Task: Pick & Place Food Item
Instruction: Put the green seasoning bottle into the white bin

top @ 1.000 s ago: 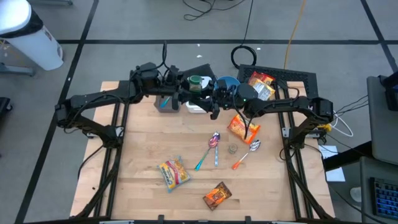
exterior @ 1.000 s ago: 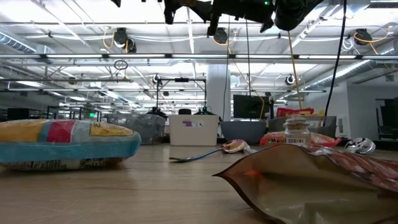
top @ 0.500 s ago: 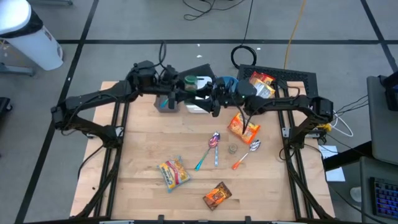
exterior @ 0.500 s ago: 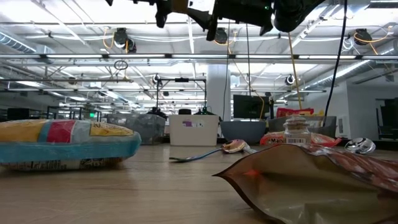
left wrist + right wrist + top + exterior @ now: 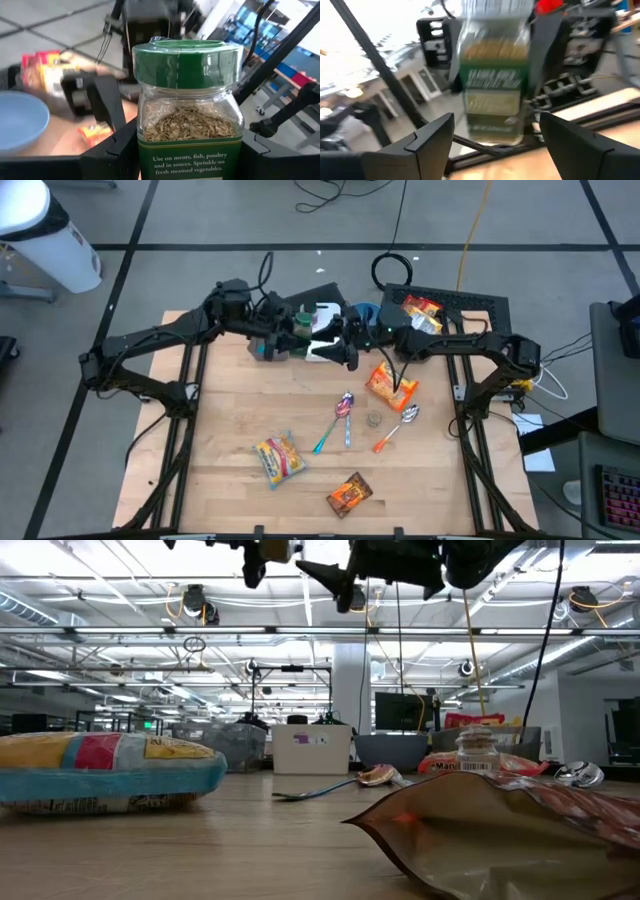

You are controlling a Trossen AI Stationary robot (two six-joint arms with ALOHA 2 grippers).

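Left hand (image 5: 290,338) pinched a green-lidded jar (image 5: 189,112) at upper centre of the high view, facing the right hand (image 5: 333,352), whose fingers were spread.

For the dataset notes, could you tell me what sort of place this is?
Probably a robotics lab in an open industrial hall: a wooden table on bare floor, exposed ceiling pipes, and monitors beyond.

Both arms reach inward and meet near the far centre of the tabletop, raised above it. The left end effector (image 5: 292,340) is clamped on a jar. The right end effector (image 5: 335,348) faces it with fingers (image 5: 432,137) spread apart.
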